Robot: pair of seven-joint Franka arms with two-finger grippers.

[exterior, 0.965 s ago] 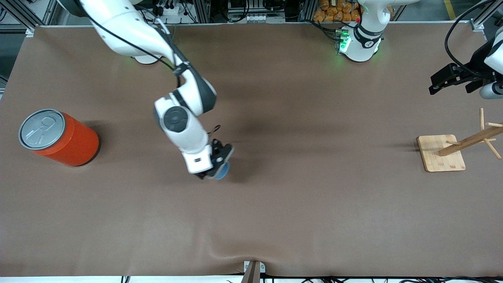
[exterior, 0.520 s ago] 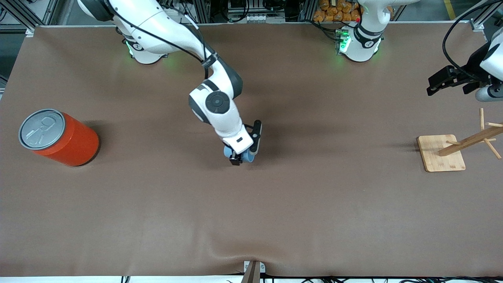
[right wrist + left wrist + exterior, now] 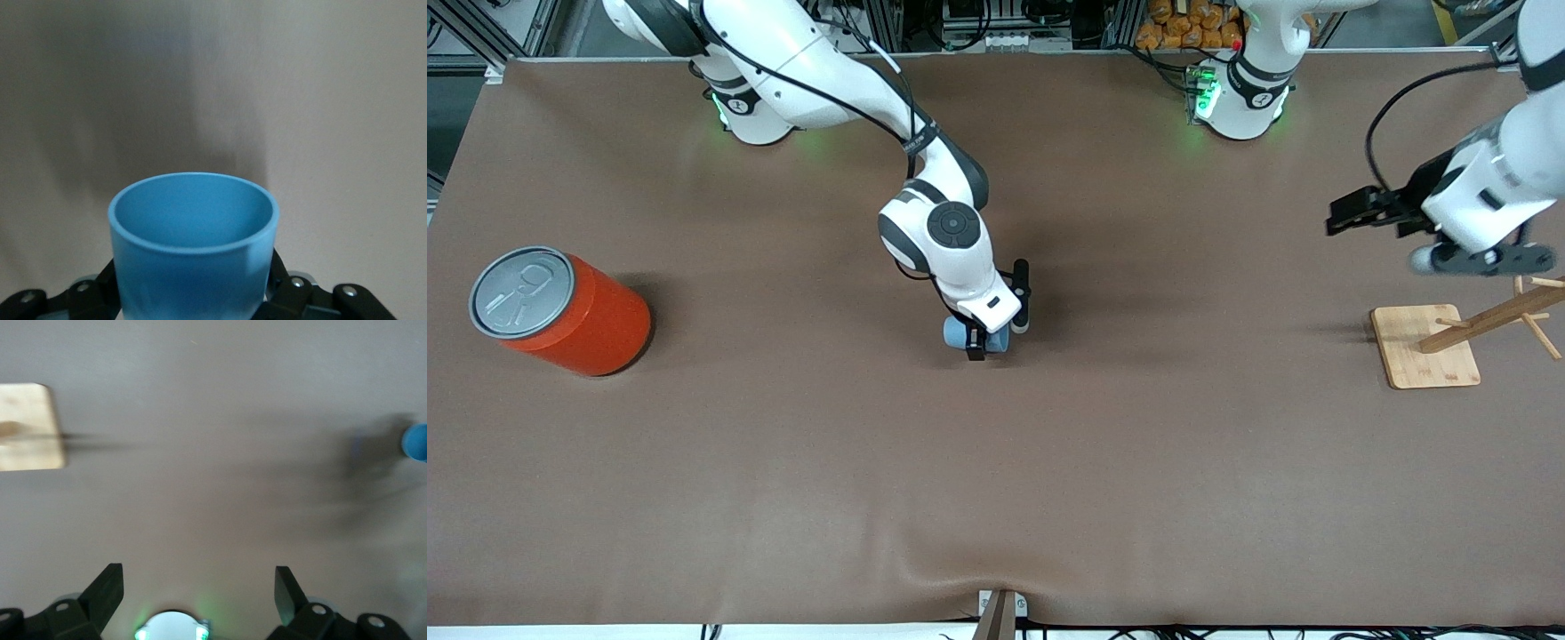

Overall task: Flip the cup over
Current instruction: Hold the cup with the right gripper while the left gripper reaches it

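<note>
The light-blue cup (image 3: 959, 333) is near the middle of the table, gripped by my right gripper (image 3: 983, 343). In the right wrist view the cup (image 3: 193, 247) sits between the black fingers (image 3: 283, 283), its open mouth pointing toward the wrist away from the brown table. I cannot tell whether it touches the table. My left gripper (image 3: 1341, 221) is open and empty above the table at the left arm's end. In the left wrist view its gripper (image 3: 198, 587) is spread wide over bare table, and the cup (image 3: 417, 441) shows as a blue spot at the picture's edge.
A large orange can (image 3: 560, 311) with a grey pull-tab lid stands at the right arm's end. A wooden peg rack on a square base (image 3: 1423, 351) stands at the left arm's end, also in the left wrist view (image 3: 27, 427). A brown cloth (image 3: 996, 489) covers the table.
My right gripper carried the cup toward the left arm's end and toward the bases, turning its wrist. My left arm swung in from the table's end toward the middle.
</note>
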